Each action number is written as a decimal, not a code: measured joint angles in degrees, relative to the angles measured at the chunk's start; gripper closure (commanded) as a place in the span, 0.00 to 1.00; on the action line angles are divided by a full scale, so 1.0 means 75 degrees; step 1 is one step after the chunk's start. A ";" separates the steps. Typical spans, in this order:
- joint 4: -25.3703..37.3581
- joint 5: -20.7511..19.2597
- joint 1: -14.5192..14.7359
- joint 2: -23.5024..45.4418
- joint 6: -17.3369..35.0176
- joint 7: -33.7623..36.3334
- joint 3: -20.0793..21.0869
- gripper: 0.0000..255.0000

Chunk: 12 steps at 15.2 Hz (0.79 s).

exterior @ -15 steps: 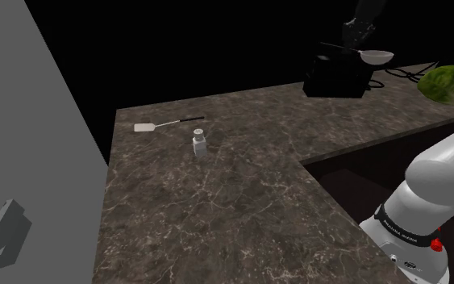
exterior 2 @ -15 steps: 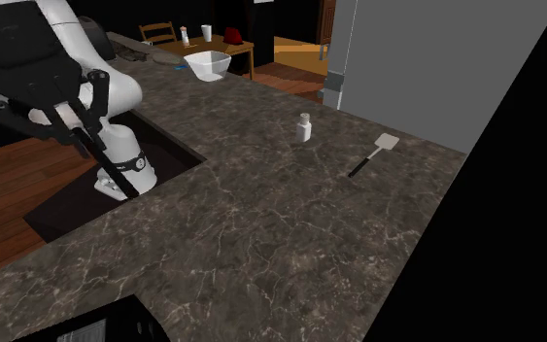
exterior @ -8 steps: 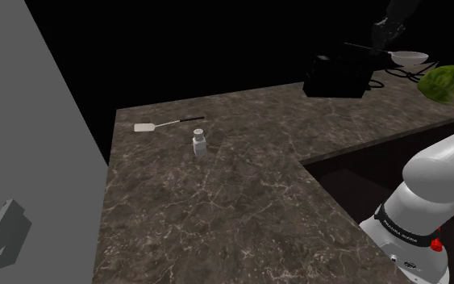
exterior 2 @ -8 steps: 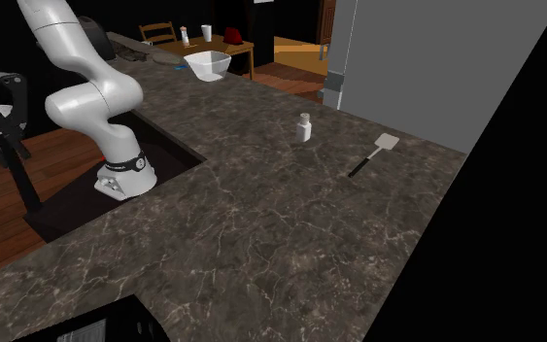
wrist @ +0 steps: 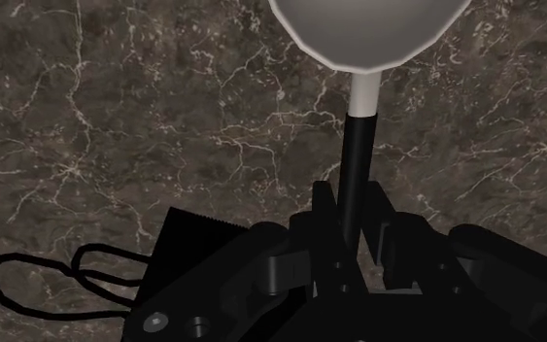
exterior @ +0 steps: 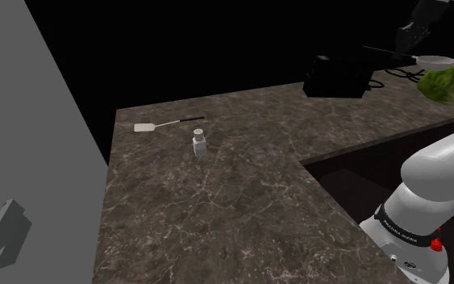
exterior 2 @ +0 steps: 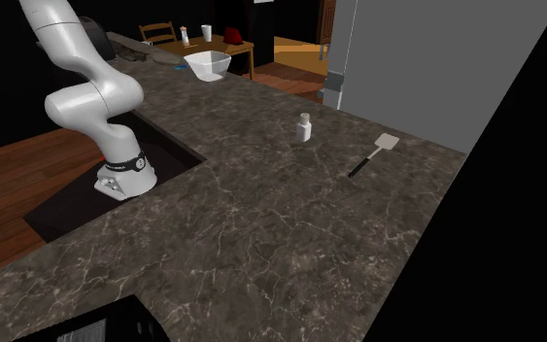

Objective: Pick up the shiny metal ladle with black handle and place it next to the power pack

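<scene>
The ladle has a pale shiny bowl [exterior: 435, 61] and a thin black handle [exterior: 386, 53]. My gripper [exterior: 411, 37] is shut on that handle and holds it in the air, level, near the shoulder view's top right. The bowl hangs past the black power pack [exterior: 337, 75], toward the shoulder view's right, close to the lettuce. In the wrist view the two fingers [wrist: 325, 210] clasp the handle [wrist: 358, 155], with the bowl [wrist: 368, 24] beyond them over the dark stone counter. The power pack [wrist: 195, 255] and its looped cable [wrist: 57, 277] lie beside the gripper [wrist: 355, 229].
A green lettuce [exterior: 450, 83] sits on the counter right of the power pack. A spatula [exterior: 164, 124] and a small shaker [exterior: 200, 143] lie mid-counter. My arm's base [exterior 2: 118, 171] stands in a recess beside the counter. A grey wall panel [exterior: 31, 145] borders the shoulder view's left.
My gripper has carried the ladle toward the shoulder view's right, from above the power pack to beside the lettuce. It has left the second exterior view at its left edge.
</scene>
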 measured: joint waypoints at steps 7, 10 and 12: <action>-0.0780 -0.0071 -0.0059 -0.0083 0.0701 -0.0058 -0.0072 1.00; -0.1070 -0.0079 -0.0069 -0.0069 0.1003 -0.0083 -0.0109 1.00; -0.1286 -0.0094 -0.0081 -0.0078 0.1211 -0.0091 -0.0127 1.00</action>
